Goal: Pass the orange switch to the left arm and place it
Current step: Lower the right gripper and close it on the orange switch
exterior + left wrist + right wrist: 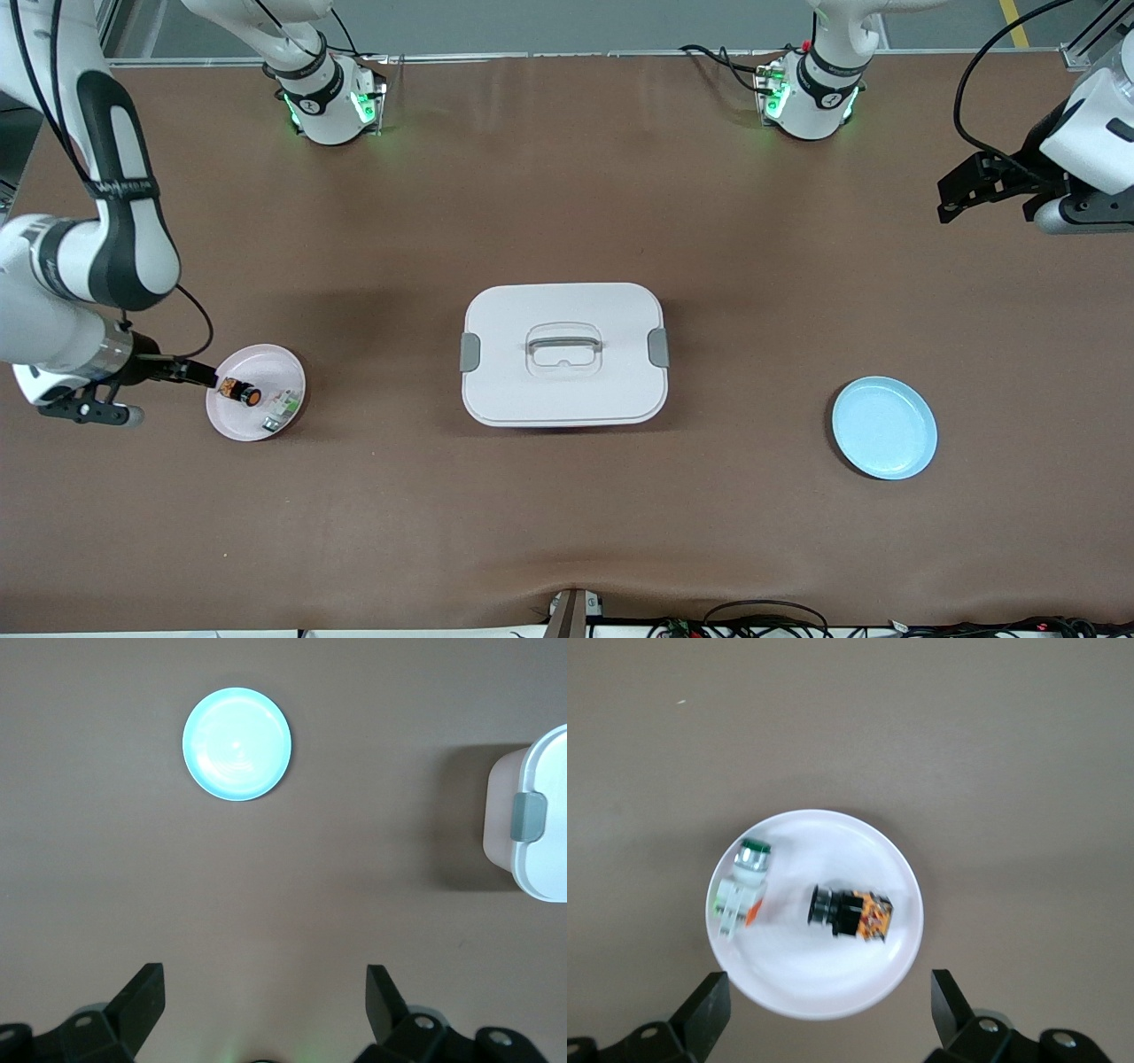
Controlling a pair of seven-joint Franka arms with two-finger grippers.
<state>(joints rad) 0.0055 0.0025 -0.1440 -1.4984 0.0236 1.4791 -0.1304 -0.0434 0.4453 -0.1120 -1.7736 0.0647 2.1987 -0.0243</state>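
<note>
**Orange switch on pink plate; both grippers open, nothing held**

The box [563, 354] is taken as landmark — white, lid on, grey clasps at both short ends, set near the middle of the table [567, 532].

Toward the right arm's end of the table from the box, a pale pink plate [232, 416] is seen. The orange switch [240, 392] is lying on its side on this plate, black body with an orange end. Beside it on the same plate, slightly nearer to the front camera, a green-and-white component [280, 410] is lying; the two are apart, not touching.

The right gripper [190, 372] is held well above the pink plate, on the side away from the box. In the right wrist view its fingers [709, 1005] are spread wide — nothing is gripped, and the switch [852, 912] lies on the plate between and ahead of them.

Toward the left arm's end from the box, a light blue plate [884, 427] is set, bare.

The left gripper [957, 197] is held up over bare table well apart from the box, farther toward the left arm's end than the blue plate. Its fingers [142, 1001] are wide apart and nothing is held.
</note>
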